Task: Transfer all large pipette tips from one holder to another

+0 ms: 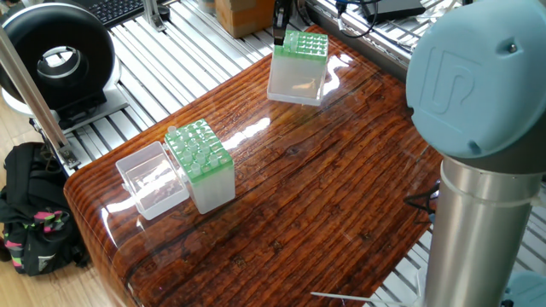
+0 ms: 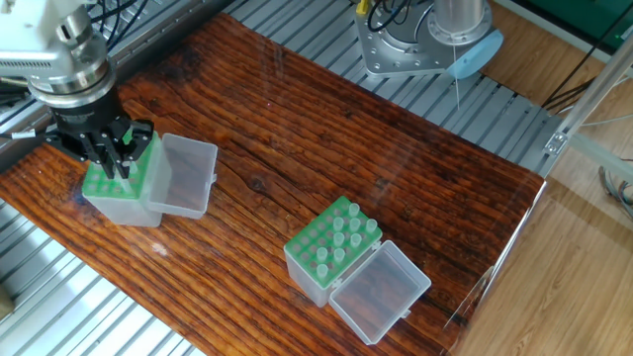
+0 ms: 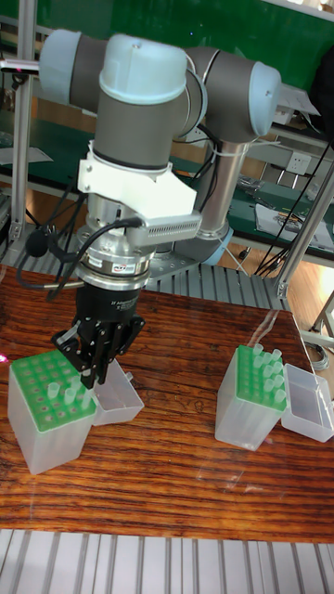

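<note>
Pipette tips (image 2: 339,235) stand in the green-topped box (image 3: 249,409) at mid-table; a few more (image 3: 65,393) sit in the far box (image 3: 48,419). Gripper (image 3: 93,370) is directly over the far box, fingers narrow; grasp cannot be told.

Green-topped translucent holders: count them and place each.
2. One green-topped translucent plastic holder sits beneath the arm's jaws; the other holder stands well apart from it, its clear lid open.
</note>
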### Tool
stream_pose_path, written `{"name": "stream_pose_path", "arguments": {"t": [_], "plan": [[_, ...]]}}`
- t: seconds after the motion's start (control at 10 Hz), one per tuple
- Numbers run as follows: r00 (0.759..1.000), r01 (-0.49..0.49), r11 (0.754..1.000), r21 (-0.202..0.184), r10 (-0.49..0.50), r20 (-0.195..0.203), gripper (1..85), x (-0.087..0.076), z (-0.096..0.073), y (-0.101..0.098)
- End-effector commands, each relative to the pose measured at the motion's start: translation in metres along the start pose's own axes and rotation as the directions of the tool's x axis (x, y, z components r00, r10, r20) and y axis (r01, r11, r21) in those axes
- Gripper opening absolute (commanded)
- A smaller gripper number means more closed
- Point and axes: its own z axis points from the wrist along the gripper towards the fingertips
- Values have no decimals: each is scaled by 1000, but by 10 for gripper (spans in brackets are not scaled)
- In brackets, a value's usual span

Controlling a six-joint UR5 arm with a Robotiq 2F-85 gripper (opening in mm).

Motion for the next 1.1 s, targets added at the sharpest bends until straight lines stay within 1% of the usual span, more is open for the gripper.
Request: {"name": "stream_pose_path", "arguments": {"t": [0.0, 0.2, 0.3, 0.4, 0.7, 1.0], "plan": [[1000, 3, 1000, -1, -3, 22, 10, -1, -10, 3], [1000, 2, 1000, 1, -2, 20, 10, 4, -18, 8], [1000, 5, 1000, 12, -5, 9, 10, 9, -24, 8], [1000, 4, 1000, 10, -4, 5, 10, 12, -28, 10], [1000, 0, 1000, 8, 0, -8, 10, 17, -33, 11], [1000, -6, 1000, 8, 6, -18, 10, 18, -38, 13]]}}
